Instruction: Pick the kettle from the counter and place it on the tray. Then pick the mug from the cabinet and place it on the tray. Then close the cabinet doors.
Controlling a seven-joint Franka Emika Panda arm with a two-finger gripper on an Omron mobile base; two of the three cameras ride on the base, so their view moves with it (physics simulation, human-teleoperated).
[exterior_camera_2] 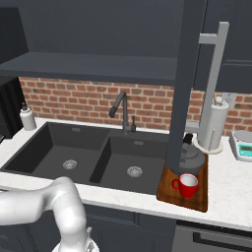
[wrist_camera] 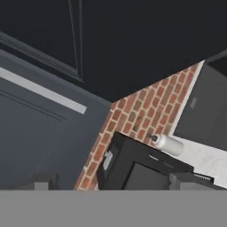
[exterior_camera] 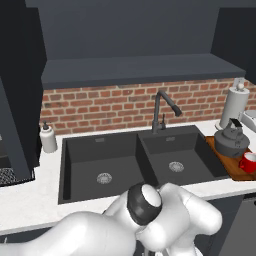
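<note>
right base view: open cabinet door hides half the kettle.

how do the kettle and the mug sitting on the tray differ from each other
The kettle is dark grey metal, while the mug is bright red with a white inside. The kettle is squat, rounded and clearly bigger; the mug is a small cylinder. The kettle is lidded, the mug open-topped. Both stand upright on the wooden tray beside the sink.
</note>
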